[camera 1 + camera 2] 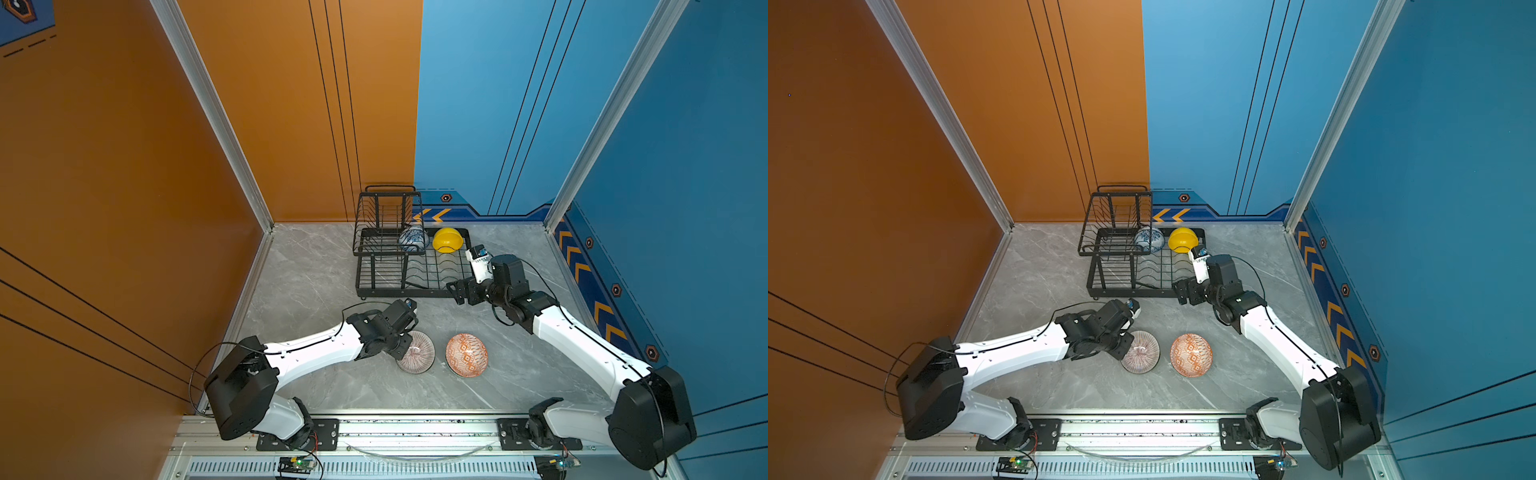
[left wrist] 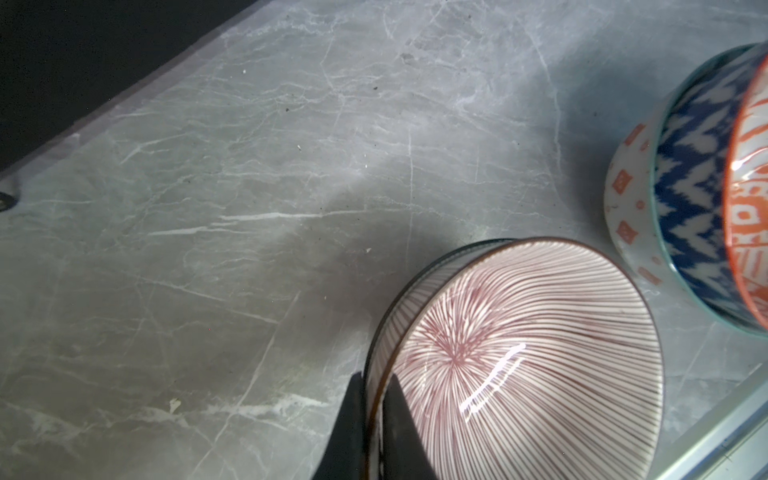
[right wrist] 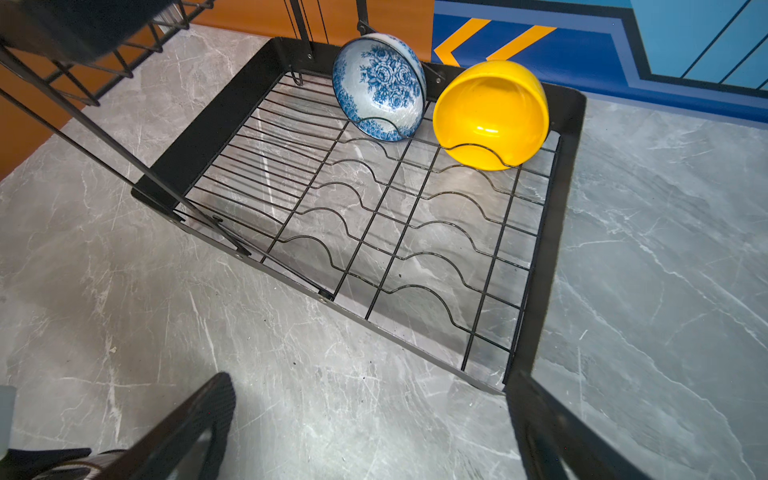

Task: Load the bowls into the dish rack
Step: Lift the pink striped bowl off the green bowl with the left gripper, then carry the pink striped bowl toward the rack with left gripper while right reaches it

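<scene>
Top views, dish rack [image 1: 395, 294]: black wire, with a rectangular base of wavy plate slots and a raised basket tier over its left half. It stands at the back of the worktop [image 1: 307, 266], a grey slab with marble veins.
Top views, racked bowls: the glossy floral bowl [image 1: 413, 240] and the plain yellow bowl [image 1: 447, 240] stand on edge side by side in the rearmost slot row.
Top views, loose bowls: the striped bowl [image 1: 419, 353] and the orange bowl [image 1: 466, 354] lie near each other but apart, on the worktop in front of the rack.
Top views, left jaws: at the striped bowl's left rim.
Top views, right jaws: raised, near the rack's front right corner.
Left wrist, striped bowl [image 2: 519, 353]: round and glazed, with fine pinkish-red lines fanning out from its centre and a dark rim.
Left wrist, left jaws: pinched tight on that rim, one black finger inside the wall and one outside. Whether the bowl is off the worktop cannot be told.
Left wrist, orange bowl [image 2: 748, 199]: orange-white geometric inside. The outer wall is blue zigzag, and it sits nested in another bowl, white with orange squares. It is clear of the striped bowl.
Right wrist, dish rack [image 3: 575, 124]: a flat black sheet rim around a thin wire grid. The floral bowl [image 3: 378, 83] and yellow bowl [image 3: 490, 112] are propped against the far rim.
Right wrist, right jaws: spread wide with nothing between them but bare worktop. One finger overlaps the rack's near corner.
</scene>
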